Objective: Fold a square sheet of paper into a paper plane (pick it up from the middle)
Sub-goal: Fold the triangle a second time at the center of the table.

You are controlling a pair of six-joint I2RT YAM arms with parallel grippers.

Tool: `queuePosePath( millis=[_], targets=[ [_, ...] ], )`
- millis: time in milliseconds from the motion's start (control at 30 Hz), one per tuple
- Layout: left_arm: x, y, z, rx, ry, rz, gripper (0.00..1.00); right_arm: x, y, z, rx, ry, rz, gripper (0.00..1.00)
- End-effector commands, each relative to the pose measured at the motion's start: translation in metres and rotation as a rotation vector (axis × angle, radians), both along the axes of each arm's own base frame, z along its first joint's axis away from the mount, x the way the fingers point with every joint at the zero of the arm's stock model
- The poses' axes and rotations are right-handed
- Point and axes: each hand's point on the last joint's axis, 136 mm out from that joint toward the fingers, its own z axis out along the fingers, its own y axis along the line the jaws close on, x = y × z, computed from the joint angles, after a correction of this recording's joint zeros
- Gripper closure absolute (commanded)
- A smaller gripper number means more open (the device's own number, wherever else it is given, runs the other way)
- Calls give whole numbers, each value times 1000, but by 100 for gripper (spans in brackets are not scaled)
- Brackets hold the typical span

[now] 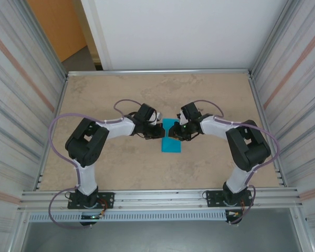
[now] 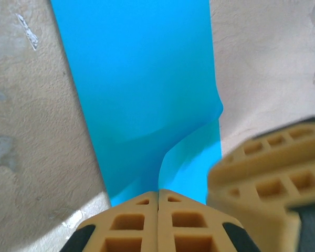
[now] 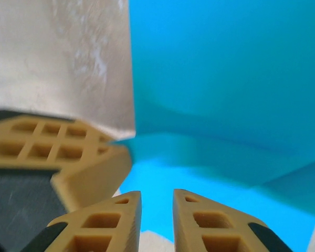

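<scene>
The square sheet of paper point(image 1: 171, 143), teal-blue, lies mid-table as a narrow upright strip between both grippers. In the left wrist view the paper point(image 2: 142, 79) buckles up into a ridge that runs straight into my left gripper point(image 2: 158, 192), whose jaws are pressed together on that raised fold. From above, the left gripper point(image 1: 160, 131) is at the sheet's left edge. My right gripper point(image 1: 177, 134) is over the sheet's upper right part. Its jaws point(image 3: 157, 195) stand slightly apart above the paper point(image 3: 226, 68) with nothing between them. The other arm's finger point(image 3: 52, 149) touches the lifted paper edge.
The tan table point(image 1: 105, 100) is fenced by corrugated metal walls point(image 1: 21, 79) on both sides and a metal rail point(image 1: 157, 198) along the near edge where both arm bases sit. The right gripper's finger point(image 2: 268, 173) hangs close beside the left one.
</scene>
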Motion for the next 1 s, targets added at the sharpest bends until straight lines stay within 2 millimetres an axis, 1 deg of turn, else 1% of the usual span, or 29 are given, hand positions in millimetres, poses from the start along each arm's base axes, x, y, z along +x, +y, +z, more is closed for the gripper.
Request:
queuePosePath(
  millis=[0, 167, 233, 667, 967],
  targets=[
    [3, -1, -1, -1, -5, -29, 100, -28, 0, -5, -34, 60, 17, 74],
    [4, -3, -3, -4, 1, -35, 100, -47, 0, -16, -55, 103, 36, 73],
    [5, -4, -3, -4, 0, -40, 100, -51, -3, -23, -70, 120, 34, 72],
    [9, -4, -10, 9, 2, -59, 99, -56, -26, -44, -173, 164, 15, 73],
    [10, -8, -14, 2, 11, -70, 99, -55, -25, -43, -172, 160, 15, 73]
  ],
)
